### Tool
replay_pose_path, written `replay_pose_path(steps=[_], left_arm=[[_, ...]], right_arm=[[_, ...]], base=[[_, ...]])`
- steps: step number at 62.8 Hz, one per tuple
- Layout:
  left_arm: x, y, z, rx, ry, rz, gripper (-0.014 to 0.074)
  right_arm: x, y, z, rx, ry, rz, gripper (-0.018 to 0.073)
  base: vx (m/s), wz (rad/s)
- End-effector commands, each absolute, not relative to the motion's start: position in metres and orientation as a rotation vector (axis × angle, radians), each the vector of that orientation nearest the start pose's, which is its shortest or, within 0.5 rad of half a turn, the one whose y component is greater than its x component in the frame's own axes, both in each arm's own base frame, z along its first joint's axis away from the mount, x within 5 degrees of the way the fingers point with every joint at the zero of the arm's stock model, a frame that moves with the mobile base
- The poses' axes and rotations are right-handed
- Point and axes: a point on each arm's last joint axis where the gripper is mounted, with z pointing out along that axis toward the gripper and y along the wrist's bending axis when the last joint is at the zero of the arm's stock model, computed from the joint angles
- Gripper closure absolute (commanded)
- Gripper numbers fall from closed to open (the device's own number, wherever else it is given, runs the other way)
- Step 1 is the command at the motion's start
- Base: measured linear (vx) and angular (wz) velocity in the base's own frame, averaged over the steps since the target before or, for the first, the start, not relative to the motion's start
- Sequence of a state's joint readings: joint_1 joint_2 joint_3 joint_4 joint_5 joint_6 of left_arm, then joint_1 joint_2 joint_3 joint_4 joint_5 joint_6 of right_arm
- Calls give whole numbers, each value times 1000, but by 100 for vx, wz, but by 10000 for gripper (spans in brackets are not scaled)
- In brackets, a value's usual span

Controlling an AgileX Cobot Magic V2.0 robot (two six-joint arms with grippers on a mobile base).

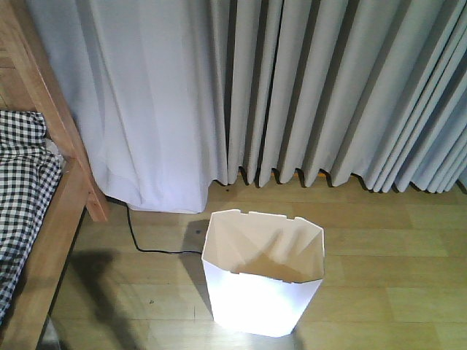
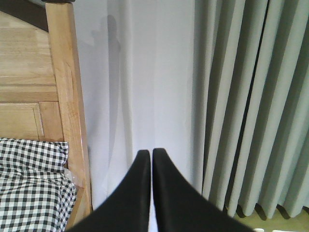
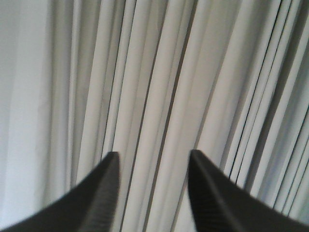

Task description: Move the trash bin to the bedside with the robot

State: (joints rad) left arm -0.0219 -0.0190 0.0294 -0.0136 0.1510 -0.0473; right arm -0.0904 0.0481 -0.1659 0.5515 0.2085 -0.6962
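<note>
- On the wooden floor (image 1: 408, 292), near the middle of the front view, the trash bin (image 1: 261, 292) is standing upright, open rim up, cream inside showing.
- Off to its left, the bedside (image 1: 69, 175) is sitting well apart from the bin, its wooden post leaning up the frame edge and checked bedding (image 1: 18, 189) spilling beside it.
- A black cable (image 1: 149, 244) is trailing across the floor between bed and bin.
- Grey curtains (image 1: 328, 87) are hanging behind everything.
- Over on the left wrist view, the left gripper (image 2: 151, 153) is pointing at the curtain beside the bed post (image 2: 67, 106), fingertips pressed nearly together, nothing between them.
- And the right gripper (image 3: 153, 159) is facing curtain folds, fingers slightly apart, holding nothing.
</note>
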Motion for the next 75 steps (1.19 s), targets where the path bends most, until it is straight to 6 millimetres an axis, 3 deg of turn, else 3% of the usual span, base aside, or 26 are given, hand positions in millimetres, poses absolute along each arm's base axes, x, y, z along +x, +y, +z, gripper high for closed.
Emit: replay_pose_path(steps=[1,6,53,75], left_arm=[[57,-2,189,-35,1585,-79,602],[57,-2,189,-35,1585,-79,602],[57,-2,189,-35,1585,-79,602],[57,-2,189,-35,1585,-79,602]], right_arm=[[52,2,263,-87,1477,-119,393],[53,2,263,-82,1478,-122,579],[53,-1,258,-43,1453,-123,570],[59,0,202,-55,1547,-61,570]], base=[[0,0],[0,0],[0,0],[0,0]])
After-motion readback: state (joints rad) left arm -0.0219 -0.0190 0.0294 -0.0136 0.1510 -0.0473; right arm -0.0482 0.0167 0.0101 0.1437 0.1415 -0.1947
